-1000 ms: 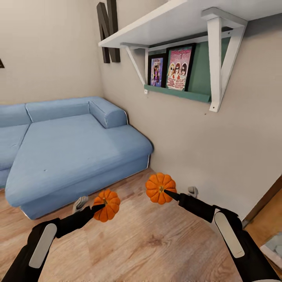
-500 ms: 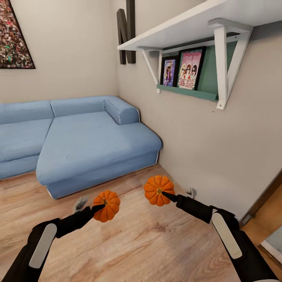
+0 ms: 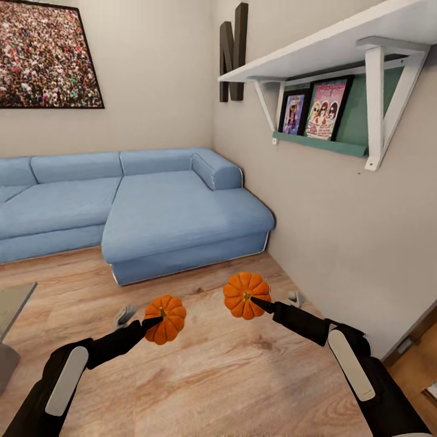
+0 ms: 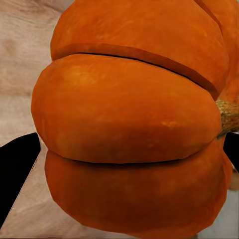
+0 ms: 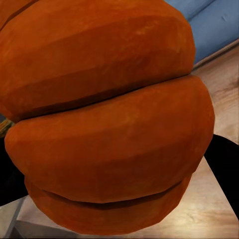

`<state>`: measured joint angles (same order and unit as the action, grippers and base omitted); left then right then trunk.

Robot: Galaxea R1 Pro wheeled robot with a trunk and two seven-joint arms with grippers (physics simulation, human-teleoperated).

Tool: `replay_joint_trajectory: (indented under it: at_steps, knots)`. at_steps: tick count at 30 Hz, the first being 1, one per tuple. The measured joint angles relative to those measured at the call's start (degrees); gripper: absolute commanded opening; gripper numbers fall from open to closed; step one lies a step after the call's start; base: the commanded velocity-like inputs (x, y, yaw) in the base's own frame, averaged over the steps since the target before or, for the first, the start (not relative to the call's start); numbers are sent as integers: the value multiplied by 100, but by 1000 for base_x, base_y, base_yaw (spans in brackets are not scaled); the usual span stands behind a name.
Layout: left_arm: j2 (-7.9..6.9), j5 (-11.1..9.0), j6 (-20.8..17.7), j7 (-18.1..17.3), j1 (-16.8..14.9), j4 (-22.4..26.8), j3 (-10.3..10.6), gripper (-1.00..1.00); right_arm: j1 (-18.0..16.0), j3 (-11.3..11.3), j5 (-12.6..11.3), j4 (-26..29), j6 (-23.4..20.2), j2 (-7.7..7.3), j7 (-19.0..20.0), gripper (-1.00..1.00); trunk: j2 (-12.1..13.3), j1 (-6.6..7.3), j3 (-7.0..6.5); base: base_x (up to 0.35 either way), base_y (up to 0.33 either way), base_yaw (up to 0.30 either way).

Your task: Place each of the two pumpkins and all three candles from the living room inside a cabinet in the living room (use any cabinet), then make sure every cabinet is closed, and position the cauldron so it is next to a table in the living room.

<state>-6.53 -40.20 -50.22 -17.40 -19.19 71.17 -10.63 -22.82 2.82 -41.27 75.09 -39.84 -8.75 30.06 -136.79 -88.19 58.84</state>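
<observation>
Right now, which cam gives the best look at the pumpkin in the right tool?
The head view: it shows the whole right-hand pumpkin held in the right tool, above the wood floor. The right wrist view shows the same pumpkin so close that only its ribbed orange side can be made out. The left wrist view shows the other pumpkin.

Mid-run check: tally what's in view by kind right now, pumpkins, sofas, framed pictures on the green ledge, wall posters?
Pumpkins: 2, left jaws' pumpkin, right jaws' pumpkin
Sofas: 1, blue sofa
Framed pictures on the ledge: 2
Wall posters: 1
Total: 6
</observation>
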Motion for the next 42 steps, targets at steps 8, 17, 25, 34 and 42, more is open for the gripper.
replay_joint_trajectory:
  at_steps: [8, 17, 25, 34, 42]
  knots:
    - [0, 0, -1, 1, 0, 0, 0, -100, 0, 4, 1, 0, 1, 0, 0, -100, 0, 2, -21, -106, 0, 280]
    - [1, 9, -7, 6, 0, 0, 0, -100, 0, 7, 0, 0, 0, 0, 1, -100, 0, 2, -47, -3, -5, 280]
    - [0, 2, -4, 4, 0, 0, 0, -100, -1, 7, -47, 3, -11, 0, 1, -100, 0, 2, -75, -65, -59, 280]
    - [1, 9, 0, 7, 0, 0, -13, -100, -1, -43, -59, -5, -17, -14, 9, -100, 0, 2, -113, -1, -1, 278]
    - [8, 13, -12, 14, 0, -1, -78, -100, -1, -70, -63, -38, -22, -17, 9, -100, 0, 0, -156, -80, -45, 257]
